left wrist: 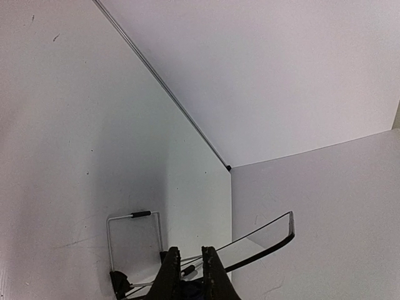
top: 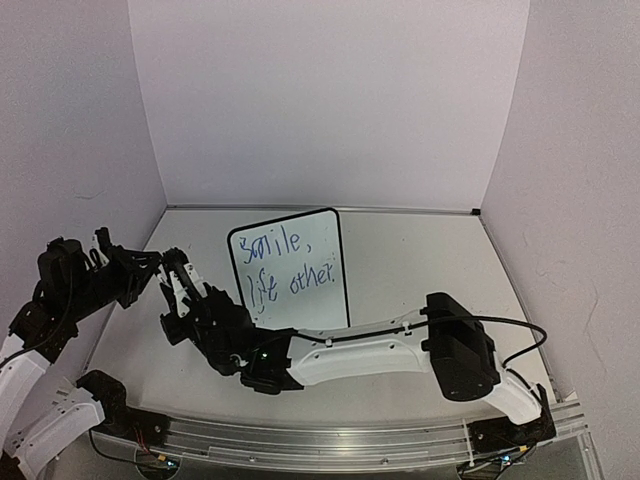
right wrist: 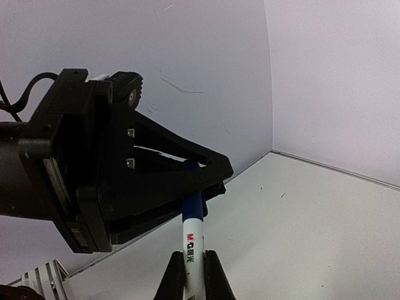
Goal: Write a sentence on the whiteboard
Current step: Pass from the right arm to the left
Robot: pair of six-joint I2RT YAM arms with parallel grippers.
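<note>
Okay, right gripper (right wrist: 194, 278): fingers clamped on the white barrel of the marker (right wrist: 192, 242), blue cap (right wrist: 195, 206) sticking out ahead of them. Left gripper (left wrist: 190, 275): fingers pinched together on that cap, facing the right fingertips. The whiteboard (top: 300, 305) sits on the table (top: 420, 260) just right of both fingertips, with the sentence (top: 285, 262) on it in blue, two lines.

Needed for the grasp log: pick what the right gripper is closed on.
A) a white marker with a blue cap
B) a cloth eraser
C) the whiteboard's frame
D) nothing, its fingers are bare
A: in the right wrist view, the right gripper has its fingers pressed to both sides of the white barrel of the marker, whose blue cap points away from the camera.
</note>
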